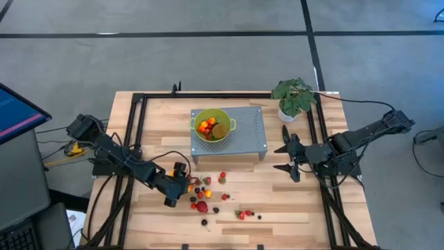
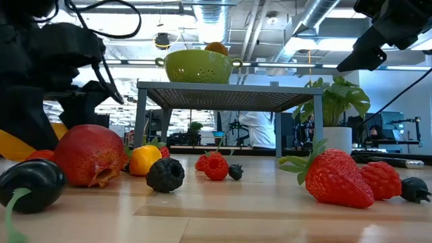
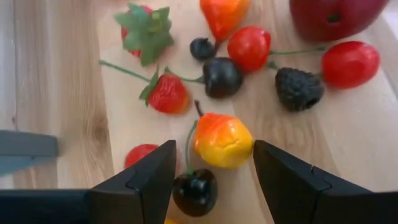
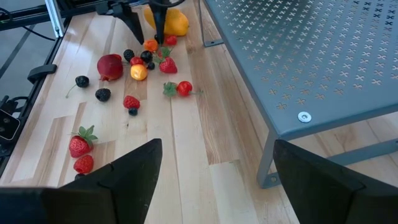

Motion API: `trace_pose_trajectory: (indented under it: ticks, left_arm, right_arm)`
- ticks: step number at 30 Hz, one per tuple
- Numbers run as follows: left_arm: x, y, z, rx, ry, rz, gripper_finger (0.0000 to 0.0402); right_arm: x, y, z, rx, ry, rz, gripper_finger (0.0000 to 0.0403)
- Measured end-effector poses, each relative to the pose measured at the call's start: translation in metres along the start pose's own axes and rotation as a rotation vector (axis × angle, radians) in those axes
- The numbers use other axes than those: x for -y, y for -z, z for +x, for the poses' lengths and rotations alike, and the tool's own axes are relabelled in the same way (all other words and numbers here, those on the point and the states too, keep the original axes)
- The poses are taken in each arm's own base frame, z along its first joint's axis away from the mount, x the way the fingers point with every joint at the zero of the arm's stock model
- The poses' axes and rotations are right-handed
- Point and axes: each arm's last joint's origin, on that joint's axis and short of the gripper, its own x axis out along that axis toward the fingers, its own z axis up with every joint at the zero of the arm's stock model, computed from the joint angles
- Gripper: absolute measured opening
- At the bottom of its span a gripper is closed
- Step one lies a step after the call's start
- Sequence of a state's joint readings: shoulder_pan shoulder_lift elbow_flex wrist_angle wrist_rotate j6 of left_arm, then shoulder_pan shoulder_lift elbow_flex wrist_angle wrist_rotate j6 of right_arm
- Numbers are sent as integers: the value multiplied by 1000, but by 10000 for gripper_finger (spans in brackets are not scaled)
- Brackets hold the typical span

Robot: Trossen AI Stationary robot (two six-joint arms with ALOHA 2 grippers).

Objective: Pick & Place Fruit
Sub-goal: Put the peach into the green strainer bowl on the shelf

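Fruit: small pieces (image 1: 208, 191) scattered on the bench (image 1: 291, 208) toward its front edge, left of centre; a few more (image 1: 244, 214) lie farther right. An orange-yellow piece (image 3: 222, 140) sits on the wood between the left tool's (image 3: 212, 168) spread fingers, not pinched; a dark cherry (image 3: 194, 191) lies just beside it. More fruit fills the green colander (image 1: 212, 126) on the grey stand (image 1: 246, 128). Right tool (image 1: 289, 158) hovers spread wide, empty, by the right edge near the plant (image 1: 293, 97).
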State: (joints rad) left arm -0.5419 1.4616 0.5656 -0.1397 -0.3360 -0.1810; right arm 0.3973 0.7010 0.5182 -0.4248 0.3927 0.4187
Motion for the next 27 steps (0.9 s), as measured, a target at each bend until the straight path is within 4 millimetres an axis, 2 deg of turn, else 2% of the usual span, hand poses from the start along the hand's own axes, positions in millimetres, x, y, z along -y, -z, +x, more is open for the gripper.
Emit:
trace_pose_trajectory:
  ticks: [19, 27]
  left_arm:
    - [0, 16, 8, 98, 28, -46, 210]
    - [0, 13, 7, 127, 33, -55, 200]
  right_arm:
    - [0, 0, 0, 0, 0, 0, 301]
    - [0, 0, 0, 0, 0, 0, 301]
